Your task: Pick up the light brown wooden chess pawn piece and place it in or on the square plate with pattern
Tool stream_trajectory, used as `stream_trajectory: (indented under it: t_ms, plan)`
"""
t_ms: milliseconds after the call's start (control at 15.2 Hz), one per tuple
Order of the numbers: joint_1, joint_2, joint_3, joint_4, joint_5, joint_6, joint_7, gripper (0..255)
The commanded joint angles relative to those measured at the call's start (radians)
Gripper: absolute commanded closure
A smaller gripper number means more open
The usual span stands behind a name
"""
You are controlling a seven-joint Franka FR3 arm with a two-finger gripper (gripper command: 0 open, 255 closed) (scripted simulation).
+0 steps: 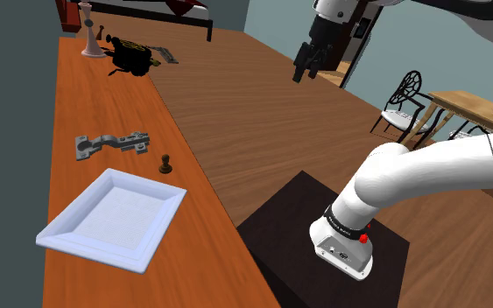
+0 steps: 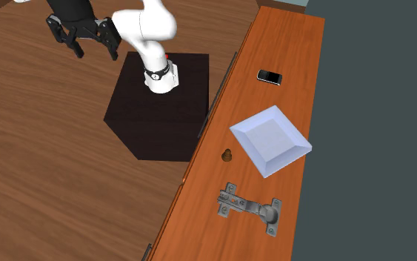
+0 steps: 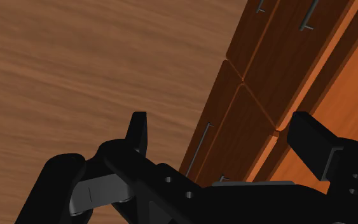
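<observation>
1. Long orange-brown wooden counter [image 1: 95, 96] - plate, hinge and pawn all sit on it.
2. Square pale white plate with a raised rim [image 1: 117, 214] - at the near end in the shoulder view.
3. All-black two-finger gripper [image 1: 305, 75] - fingers spread wide, gripping nothing, high over the wood floor, well right of the counter.
4. Grey metal hinge [image 1: 111, 143], lying flat just beyond the plate.
5. Small dark brown chess pawn [image 1: 165, 164], upright by the counter's right edge, just right of the hinge, near the plate's far corner, not touching either.

The counter [image 2: 288, 44] bears plate [image 2: 270, 140], pawn [image 2: 228, 156], hinge [image 2: 249, 210], phone [image 2: 269, 76].
</observation>
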Motion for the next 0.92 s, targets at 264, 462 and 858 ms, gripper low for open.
stream_trajectory:
  t_ms: [264,462,858]
  plan:
    - [0.02,0.027,0.079,-0.05,0.049,0.075,0.106,0]
    - [0.035,0.063,0.138,-0.074,0.084,0.136,0.185,0]
    - [0.059,0.176,0.259,-0.083,0.138,0.261,0.341,0]
